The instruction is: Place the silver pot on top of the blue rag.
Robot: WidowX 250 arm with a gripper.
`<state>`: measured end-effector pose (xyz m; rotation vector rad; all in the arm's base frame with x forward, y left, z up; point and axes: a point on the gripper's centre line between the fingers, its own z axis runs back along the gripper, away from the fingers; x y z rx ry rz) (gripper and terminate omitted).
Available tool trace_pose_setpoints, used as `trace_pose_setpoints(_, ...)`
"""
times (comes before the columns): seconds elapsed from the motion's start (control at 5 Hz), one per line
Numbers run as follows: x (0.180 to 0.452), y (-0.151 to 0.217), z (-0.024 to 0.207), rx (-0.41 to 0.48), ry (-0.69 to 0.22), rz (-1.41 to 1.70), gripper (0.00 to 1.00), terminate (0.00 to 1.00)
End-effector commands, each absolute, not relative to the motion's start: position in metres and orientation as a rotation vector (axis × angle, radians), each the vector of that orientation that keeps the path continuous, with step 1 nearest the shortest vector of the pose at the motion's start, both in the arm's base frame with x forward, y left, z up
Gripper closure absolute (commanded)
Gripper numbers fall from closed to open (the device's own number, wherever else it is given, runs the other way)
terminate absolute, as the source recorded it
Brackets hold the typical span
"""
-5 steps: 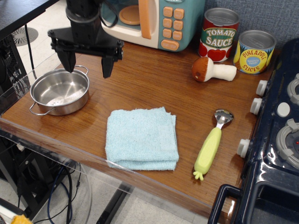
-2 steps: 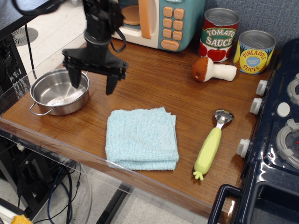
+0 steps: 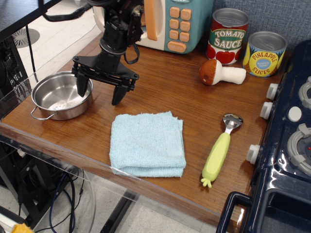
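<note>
Lower and further right than a second ago, the gripper (image 3: 100, 92) has dropped from above the pot's back rim to straddle its right wall; nothing else on the counter has shifted.

Only one view is given, looking down on the wooden counter (image 3: 160, 92). At the left of the frame sits the silver pot (image 3: 62, 95), empty and upright, one wire handle toward the lower left and one at the back. Below centre lies the blue rag (image 3: 147, 143), folded roughly square and flat, apart from the pot. The fingers stand wide open and grip nothing. The left finger (image 3: 82, 85) hangs over the pot's inside near the right rim, while the right finger (image 3: 119, 92) is outside the pot over bare wood, so the wall lies between them. Whether the tips touch anything cannot be told.

The step in hand looks like the grasp. To do it well, the arm should sink until both tips sit below the rim, then close squarely on the wall so the shiny steel does not slip or tip. A clean lift is then needed to clear the rag's fuzzy edge before carrying the pot toward the lower centre.
</note>
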<state>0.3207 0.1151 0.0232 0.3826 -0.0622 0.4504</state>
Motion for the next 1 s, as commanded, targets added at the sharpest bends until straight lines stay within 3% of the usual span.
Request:
trace_pose_setpoints(0.0, 0.318, 0.115, 0.041, 0.35, -0.128, 0.462, 1.0, 0.0)
trace_pose_setpoints(0.8, 0.32, 0.12, 0.061, 0.317, -0.138, 0.505, 1.0, 0.0)
